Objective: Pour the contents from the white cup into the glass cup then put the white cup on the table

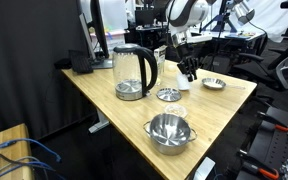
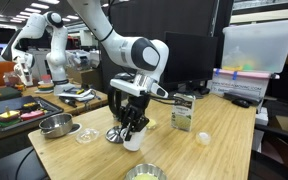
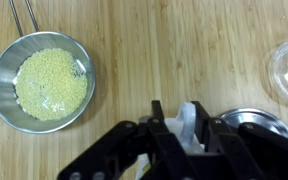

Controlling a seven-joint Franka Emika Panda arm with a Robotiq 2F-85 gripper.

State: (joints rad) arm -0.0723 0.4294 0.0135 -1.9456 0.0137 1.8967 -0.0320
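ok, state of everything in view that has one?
white cup: upright, seemingly on the table, contents hidden.
gripper: partly open at the white cup.
glass kettle: upright, lid closed.
small steel bowl: holds yellowish grains.
large steel bowl: upright, looks empty.
glass dish: looks empty.

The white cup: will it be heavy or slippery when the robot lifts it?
Probably light: the white cup looks small, fitting inside the gripper. Its smooth, rounded side might slip a little. It looks stiff, so squeezing likely won't bend it.
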